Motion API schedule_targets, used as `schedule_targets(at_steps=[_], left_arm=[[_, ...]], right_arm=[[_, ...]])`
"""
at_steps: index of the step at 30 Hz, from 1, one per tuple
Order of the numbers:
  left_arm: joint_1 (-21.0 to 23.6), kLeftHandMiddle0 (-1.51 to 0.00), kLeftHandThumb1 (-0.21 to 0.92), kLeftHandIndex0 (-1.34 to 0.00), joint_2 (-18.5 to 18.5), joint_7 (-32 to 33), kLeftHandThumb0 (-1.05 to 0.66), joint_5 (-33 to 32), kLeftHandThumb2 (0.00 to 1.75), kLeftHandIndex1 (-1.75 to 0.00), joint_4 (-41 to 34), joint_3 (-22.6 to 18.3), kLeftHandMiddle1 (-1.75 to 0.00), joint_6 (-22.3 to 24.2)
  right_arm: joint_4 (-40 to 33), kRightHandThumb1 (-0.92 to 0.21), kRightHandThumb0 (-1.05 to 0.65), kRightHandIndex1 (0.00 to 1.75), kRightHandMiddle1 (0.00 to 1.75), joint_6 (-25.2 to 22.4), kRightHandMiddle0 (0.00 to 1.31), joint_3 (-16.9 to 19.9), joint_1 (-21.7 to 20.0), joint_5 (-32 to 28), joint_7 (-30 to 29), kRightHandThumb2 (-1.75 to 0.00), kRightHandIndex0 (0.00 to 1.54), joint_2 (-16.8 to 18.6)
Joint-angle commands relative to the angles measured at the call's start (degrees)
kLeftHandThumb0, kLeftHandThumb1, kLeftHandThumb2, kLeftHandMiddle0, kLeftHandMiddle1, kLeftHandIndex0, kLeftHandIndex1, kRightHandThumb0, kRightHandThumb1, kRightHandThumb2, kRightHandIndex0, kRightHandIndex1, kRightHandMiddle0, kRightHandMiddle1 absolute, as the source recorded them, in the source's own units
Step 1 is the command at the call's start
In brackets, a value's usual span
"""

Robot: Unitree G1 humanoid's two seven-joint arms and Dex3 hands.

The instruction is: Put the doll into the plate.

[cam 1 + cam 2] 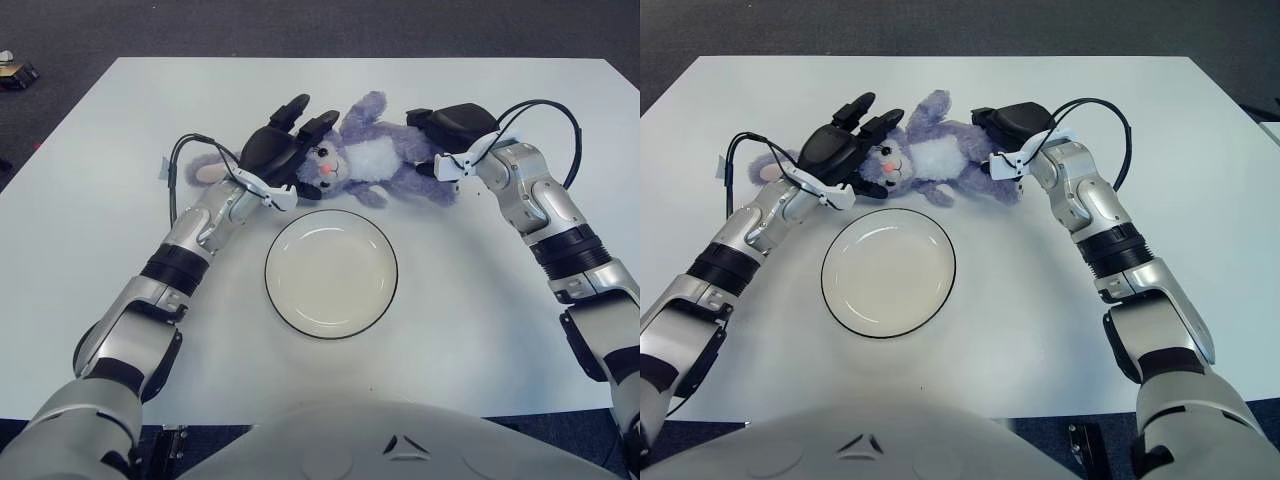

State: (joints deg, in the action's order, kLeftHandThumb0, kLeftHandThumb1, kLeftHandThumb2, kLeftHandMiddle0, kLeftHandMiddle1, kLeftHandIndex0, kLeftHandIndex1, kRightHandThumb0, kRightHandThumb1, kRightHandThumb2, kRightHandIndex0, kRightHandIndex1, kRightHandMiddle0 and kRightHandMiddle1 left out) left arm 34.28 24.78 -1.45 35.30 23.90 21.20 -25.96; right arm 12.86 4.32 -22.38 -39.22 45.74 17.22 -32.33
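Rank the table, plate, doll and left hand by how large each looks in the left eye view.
1. Table, by far the largest.
2. Doll and plate: too alike to rank, since both hands cover parts of the doll.
3. Left hand, over the doll's head, smallest.

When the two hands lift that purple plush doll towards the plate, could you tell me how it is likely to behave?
The doll looks soft and stuffed, so it will probably sag between the left hand at its head and the right hand at its legs. Its long ear and limbs lie loose on the table and may dangle. It seems light and unlikely to roll on the plate.
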Motion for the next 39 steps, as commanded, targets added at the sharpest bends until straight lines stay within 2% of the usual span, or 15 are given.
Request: schedule_targets(at_steps=[1,9,16,26,27,28,29,30,33,39], left_arm=[[2.3,-0.36,0.76,-0.30,1.3,-6.7,-0.46,-2.5,0.00,-0.02,0.2,-0.2,-0.03,0.9],[3.9,-0.37,0.76,-0.31,1.5,-11.9,-0.48,-4.8,0.00,-0.02,1.5,-0.5,-0.02,0.9],[4.5,-0.38,0.79,-0.32,0.5,-12.3,-0.59,-6.7,0.01,-0.02,4.1,-0.6,-0.01,-1.1],[5.2,-0.45,0.81,-0.36,-0.5,-11.8,-0.62,-7.9,0.01,-0.03,7.4,-0.8,-0.04,-3.9],[5.3,-0.41,0.79,-0.40,-0.6,-11.7,-0.57,-7.9,0.01,-0.14,7.7,-0.7,-0.33,-4.0],[5.3,-0.37,0.79,-0.40,-0.7,-11.6,-0.55,-7.5,0.01,-0.22,7.8,-0.6,-0.47,-3.7],[5.4,-0.30,0.78,-0.37,-0.7,-11.6,-0.51,-7.3,0.00,-0.39,7.8,-0.6,-0.70,-3.4],[5.4,-0.26,0.77,-0.34,-0.7,-11.5,-0.46,-6.8,0.00,-0.55,7.8,-0.5,-0.85,-3.0],[5.4,-0.20,0.76,-0.29,-0.7,-11.3,-0.37,-5.9,0.00,-0.80,7.5,-0.2,-1.04,-1.9],[5.3,-0.17,0.76,-0.27,-0.7,-11.3,-0.33,-5.7,0.00,-0.92,7.4,-0.3,-1.13,-1.6]], right_arm=[[-0.9,-0.34,0.00,1.67,1.75,0.1,0.38,0.8,0.2,-0.7,0.6,-1.28,0.62,-0.3],[-1.3,-0.33,0.00,1.67,1.75,-0.1,0.38,1.2,0.1,-0.7,1.0,-1.28,0.63,-0.3],[-1.8,-0.33,0.00,1.66,1.75,-0.3,0.39,1.5,0.2,-0.7,1.3,-1.29,0.63,-0.3],[-2.6,-0.32,0.00,1.65,1.75,-1.0,0.39,1.8,0.3,-0.7,1.9,-1.29,0.64,-0.2],[-2.7,-0.32,0.00,1.65,1.75,-1.2,0.39,1.9,0.3,-0.7,1.9,-1.29,0.64,-0.1],[-2.8,-0.32,0.00,1.65,1.75,-1.4,0.39,2.0,0.3,-0.7,2.0,-1.29,0.64,-0.1],[-2.9,-0.32,0.00,1.65,1.75,-1.5,0.39,2.0,0.3,-0.7,2.0,-1.29,0.65,-0.1],[-2.9,-0.32,0.00,1.65,1.75,-1.6,0.39,2.1,0.3,-0.7,2.1,-1.29,0.65,-0.1],[-3.0,-0.32,0.00,1.64,1.75,-1.7,0.39,2.2,0.3,-0.8,2.2,-1.29,0.65,-0.1],[-3.1,-0.32,0.00,1.64,1.75,-1.8,0.39,2.2,0.3,-0.7,2.2,-1.29,0.65,-0.1]])
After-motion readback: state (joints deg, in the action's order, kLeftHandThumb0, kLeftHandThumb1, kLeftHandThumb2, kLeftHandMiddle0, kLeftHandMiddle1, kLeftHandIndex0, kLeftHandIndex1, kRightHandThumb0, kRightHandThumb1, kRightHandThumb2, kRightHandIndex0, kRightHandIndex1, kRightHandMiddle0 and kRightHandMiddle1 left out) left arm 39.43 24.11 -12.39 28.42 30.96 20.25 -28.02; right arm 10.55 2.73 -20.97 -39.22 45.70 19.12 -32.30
